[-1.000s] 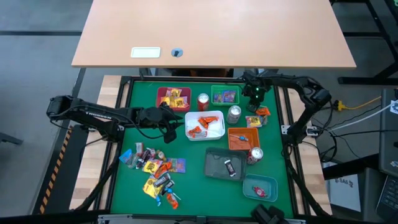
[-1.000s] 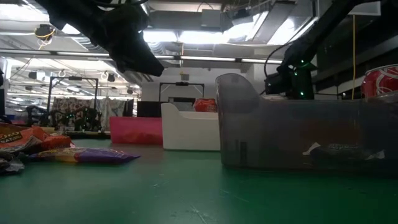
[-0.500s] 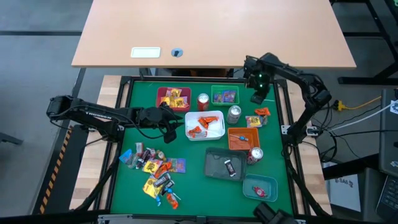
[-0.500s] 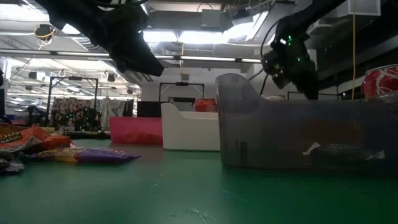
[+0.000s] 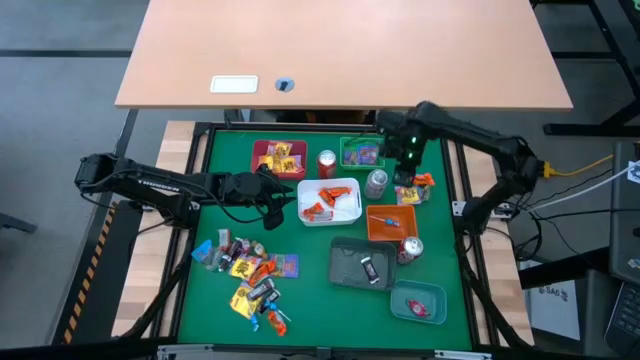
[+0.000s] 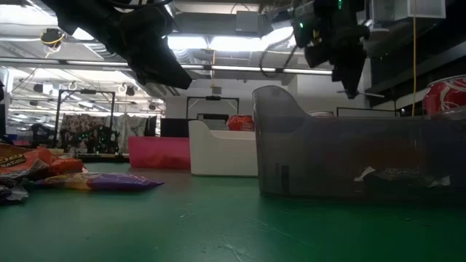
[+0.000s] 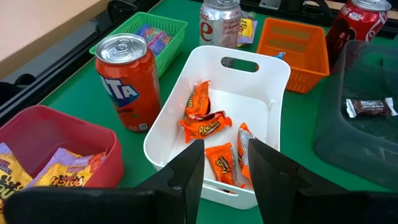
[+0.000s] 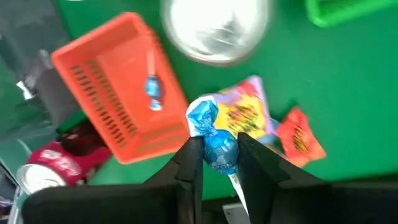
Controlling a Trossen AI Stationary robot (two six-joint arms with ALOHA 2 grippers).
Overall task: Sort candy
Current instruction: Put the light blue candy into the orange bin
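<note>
The candy lies in a loose pile (image 5: 250, 272) on the green mat near the left edge, and some is sorted in the trays. My right gripper (image 5: 408, 163) hangs high over a few loose sweets (image 5: 412, 190) beside the silver can (image 5: 376, 182), shut on a blue lollipop (image 8: 217, 151). Below it I see a yellow-purple packet (image 8: 245, 115) and an orange sweet (image 8: 298, 138). My left gripper (image 7: 227, 168) is open and empty, hovering over the near end of the white tray (image 7: 273, 74), which holds orange sweets (image 7: 202, 118). My right gripper pinches the blue-wrapped lollipop by its round head (image 8: 219, 155) between the two fingers (image 8: 189, 165), coming from above and pointing down. The lollipop is lifted clear of the table. Its white stick (image 8: 235, 184) sticks out sideways from the fingertips.
Trays stand mid-table: red (image 5: 278, 157), green (image 5: 362, 153), orange (image 5: 390, 222) with one blue lollipop (image 8: 152, 87), grey (image 5: 362, 265), teal (image 5: 418, 302). Red cans stand at the far side (image 5: 326, 163) and by the orange tray (image 5: 411, 248). Bare mat lies between pile and trays.
My right gripper has risen well above the table, over the loose sweets by the silver can. The left arm and the candy have stayed where they were.
</note>
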